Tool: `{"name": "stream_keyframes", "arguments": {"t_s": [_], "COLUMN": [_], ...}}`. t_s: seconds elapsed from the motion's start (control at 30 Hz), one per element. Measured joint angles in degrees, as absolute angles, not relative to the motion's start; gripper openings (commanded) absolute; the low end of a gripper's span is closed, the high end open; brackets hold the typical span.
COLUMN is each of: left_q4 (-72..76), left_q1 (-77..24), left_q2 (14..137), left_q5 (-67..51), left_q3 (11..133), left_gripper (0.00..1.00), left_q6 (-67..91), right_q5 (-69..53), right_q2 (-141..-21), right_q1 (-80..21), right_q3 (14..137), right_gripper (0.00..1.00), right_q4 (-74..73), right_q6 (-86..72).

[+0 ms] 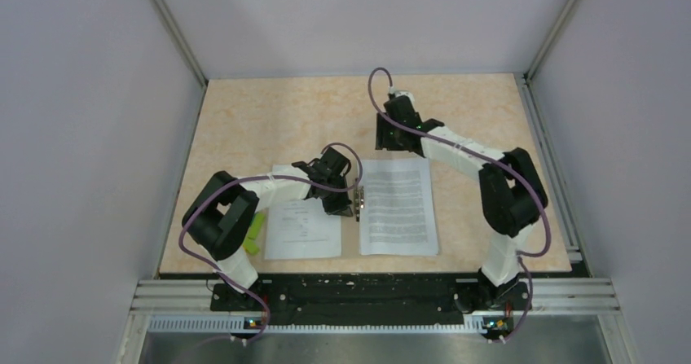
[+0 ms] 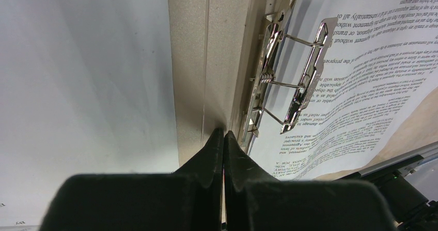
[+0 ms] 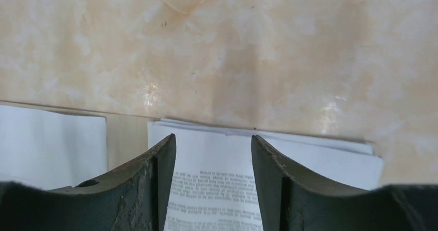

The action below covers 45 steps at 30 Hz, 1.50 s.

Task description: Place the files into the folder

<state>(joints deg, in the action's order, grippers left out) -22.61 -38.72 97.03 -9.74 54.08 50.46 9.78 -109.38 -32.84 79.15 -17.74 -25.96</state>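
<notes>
The tan folder point(image 2: 206, 60) lies open on the table, and only its spine strip shows between the papers point(image 3: 126, 138). A stack of printed files point(image 1: 398, 205) lies on its right half, with the metal clip point(image 2: 289, 76) standing raised at their spine edge. A white sheet point(image 1: 301, 217) covers the left half. My left gripper point(image 2: 223, 134) is shut, with its tips down on the spine strip just beside the clip. My right gripper point(image 3: 213, 140) is open and empty above the far edge of the right stack point(image 3: 217, 189).
A small green block point(image 1: 255, 234) lies at the left sheet's left edge, under my left arm. Bare speckled beige tabletop point(image 1: 285, 120) stretches behind the folder. Grey walls enclose the table on three sides.
</notes>
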Motion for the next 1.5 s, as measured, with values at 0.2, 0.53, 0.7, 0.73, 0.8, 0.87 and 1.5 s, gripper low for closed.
{"name": "stream_keyframes", "arguments": {"t_s": [0.2,0.53,0.7,0.73,0.8,0.87,1.5], "left_q4": [-22.79,-27.29,-28.86,-28.84,-29.19,-29.67,-30.09], "left_q1": [-38.72,-36.77,-33.50,-32.53,-30.37,-28.14,-24.84], "left_q2": [97.03,93.19,86.35,84.88,82.17,79.92,77.23], "left_q5": [-9.63,-7.79,-6.92,-6.81,-6.81,-6.83,-8.10], "left_q3": [54.24,55.57,54.76,53.91,51.66,48.95,38.87], "left_gripper": [0.00,0.03,0.03,0.03,0.03,0.01,0.00], "left_q6": [50.43,48.53,46.48,46.04,45.12,44.36,45.50], "right_q5": [8.78,3.70,3.33,3.33,3.42,3.79,9.26], "right_q2": [-94.87,-89.32,-89.34,-89.36,-89.65,-90.52,-102.02], "right_q1": [-32.25,-39.11,-42.24,-42.54,-43.31,-44.16,-49.08], "right_q3": [70.46,59.33,59.33,59.33,59.35,59.53,67.75], "right_gripper": [0.37,0.32,0.32,0.32,0.32,0.31,0.21], "right_q4": [-18.02,-19.55,-19.35,-19.35,-19.27,-19.27,-22.20], "right_q6": [-27.07,-32.67,-34.72,-34.98,-35.73,-36.32,-37.71]}}
